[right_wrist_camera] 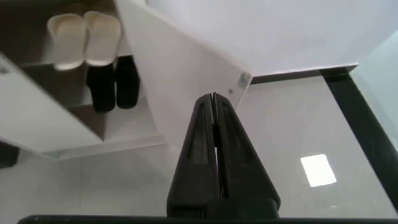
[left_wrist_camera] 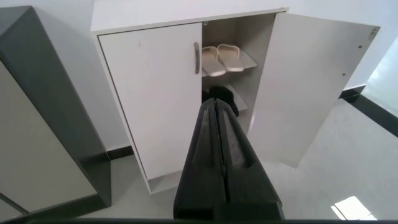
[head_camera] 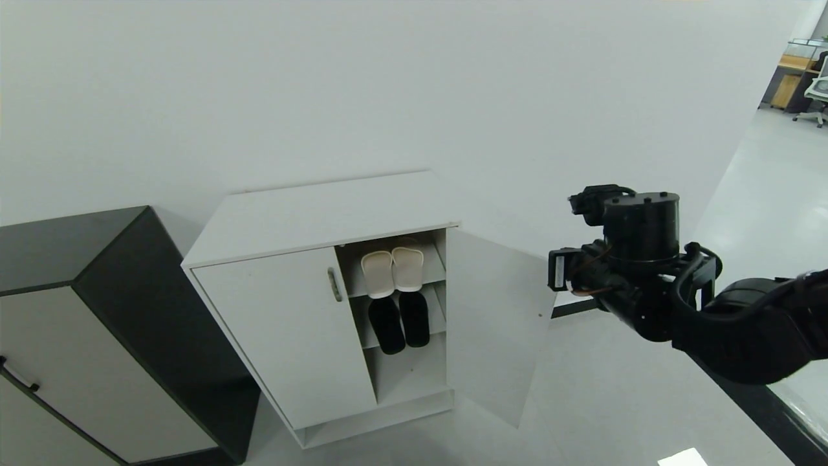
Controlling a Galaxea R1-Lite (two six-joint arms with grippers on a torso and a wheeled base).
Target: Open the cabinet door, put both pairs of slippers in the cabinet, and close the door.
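Note:
The white cabinet (head_camera: 310,217) stands against the wall with its right door (head_camera: 498,323) swung open and its left door (head_camera: 291,336) closed. Inside, a pair of white slippers (head_camera: 392,270) lies on the upper shelf and a pair of black slippers (head_camera: 400,320) on the shelf below. My right gripper (right_wrist_camera: 214,98) is shut and empty, just beyond the open door's outer edge (right_wrist_camera: 242,78). My left gripper (left_wrist_camera: 214,101) is shut and empty too, in front of the cabinet, pointing at the black slippers (left_wrist_camera: 222,94) by the left door's handle (left_wrist_camera: 196,58).
A dark cabinet (head_camera: 97,291) with light doors stands close on the left of the white one. Open grey floor (head_camera: 614,401) lies to the right of the open door. A black baseboard strip (head_camera: 744,395) runs along the right.

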